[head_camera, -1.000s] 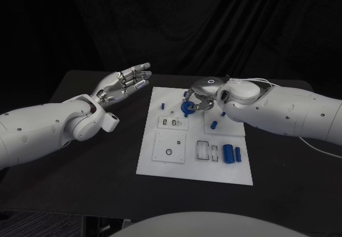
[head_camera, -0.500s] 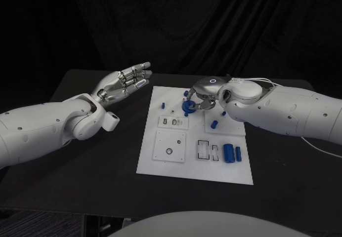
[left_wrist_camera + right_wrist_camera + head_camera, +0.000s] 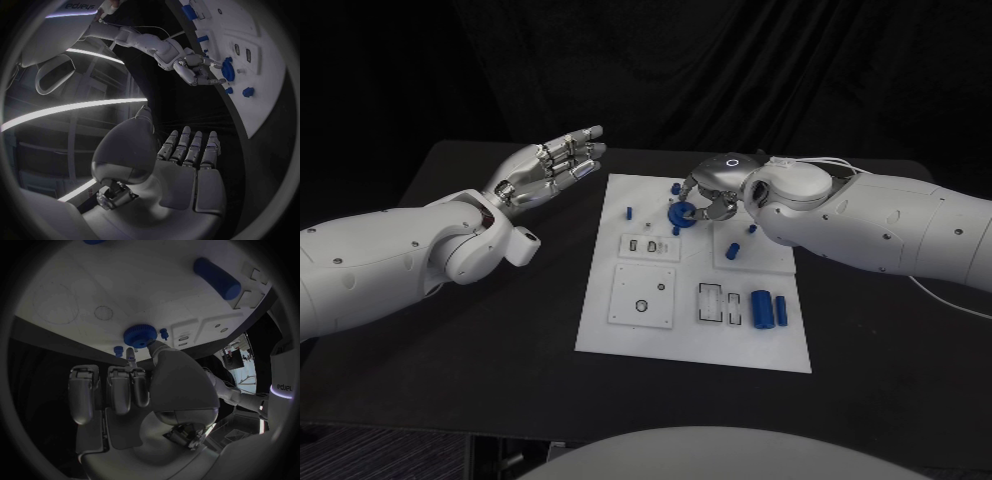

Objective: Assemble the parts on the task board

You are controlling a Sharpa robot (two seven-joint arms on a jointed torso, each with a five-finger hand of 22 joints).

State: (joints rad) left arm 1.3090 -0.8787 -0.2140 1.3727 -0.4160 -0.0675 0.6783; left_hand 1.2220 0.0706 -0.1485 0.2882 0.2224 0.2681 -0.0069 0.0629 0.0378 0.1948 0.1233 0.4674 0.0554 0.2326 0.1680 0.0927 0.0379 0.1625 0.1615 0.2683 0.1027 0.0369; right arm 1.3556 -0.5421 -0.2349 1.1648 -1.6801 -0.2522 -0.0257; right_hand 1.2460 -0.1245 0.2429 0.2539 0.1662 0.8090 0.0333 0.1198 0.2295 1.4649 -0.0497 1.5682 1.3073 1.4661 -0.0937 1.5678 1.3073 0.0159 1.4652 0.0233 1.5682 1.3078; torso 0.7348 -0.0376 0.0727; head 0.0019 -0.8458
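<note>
The white task board (image 3: 678, 335) lies in the middle of the black table. My right hand (image 3: 715, 188) hovers over the board's far end and pinches a blue round knob (image 3: 682, 213) between thumb and a finger. In the right wrist view the knob (image 3: 142, 334) sits at the fingertips (image 3: 131, 356), just above the board (image 3: 75, 275). My left hand (image 3: 554, 168) is raised left of the board, palm sideways, fingers spread, holding nothing. The left wrist view shows its bare palm (image 3: 181, 175) and, further off, the right hand (image 3: 197, 69) with the knob (image 3: 228, 69).
Two blue cylinders (image 3: 763, 310) lie side by side at the board's right edge. Small blue pegs (image 3: 630, 214) stand near the far end, one (image 3: 733, 251) in a square plate. Recessed slots (image 3: 713, 303) and a ring outline (image 3: 643, 307) mark the near half.
The right hand with the blue knob has crept slightly away from me over the board's far end. The left hand has not moved.
</note>
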